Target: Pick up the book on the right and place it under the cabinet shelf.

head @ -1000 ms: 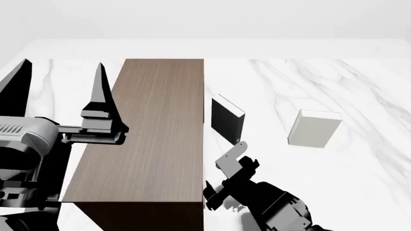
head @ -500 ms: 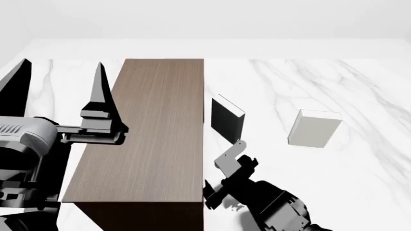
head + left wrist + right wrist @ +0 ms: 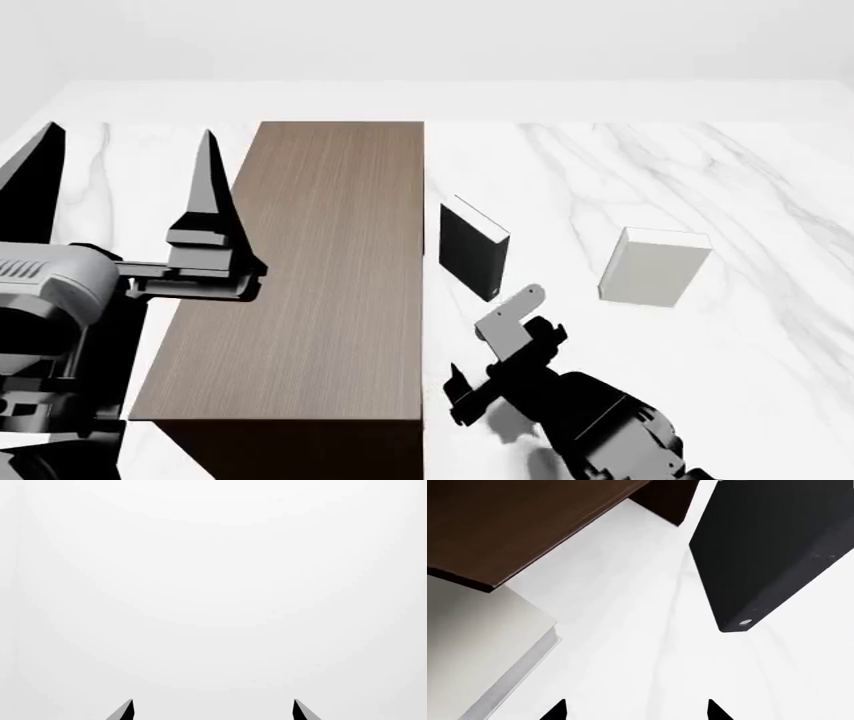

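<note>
- Head view: the right end effector (image 3: 491,345) hangs low over the white marble bench (image 3: 747,350), just right of the cabinet shelf (image 3: 320,270) and near the black book (image 3: 470,255). Its fingers are spread apart with nothing between them.
- A blocky pale book (image 3: 654,265) stands further right, well apart from that end effector.
- The left end effector (image 3: 131,130) is raised at the cabinet's left side, released, fingers wide and empty.
- Right wrist view: the book (image 3: 474,640) lies flat on the bench, and one end of it passes beneath the cabinet shelf's (image 3: 527,520) brown edge. How far under it reaches cannot be told. It is hidden in the head view.
- The right end effector's (image 3: 635,711) tips show apart, clear of the book, with the black book (image 3: 760,545) across bare marble.
- Left wrist view: only the left end effector's (image 3: 213,710) two spread tips show against plain white.
</note>
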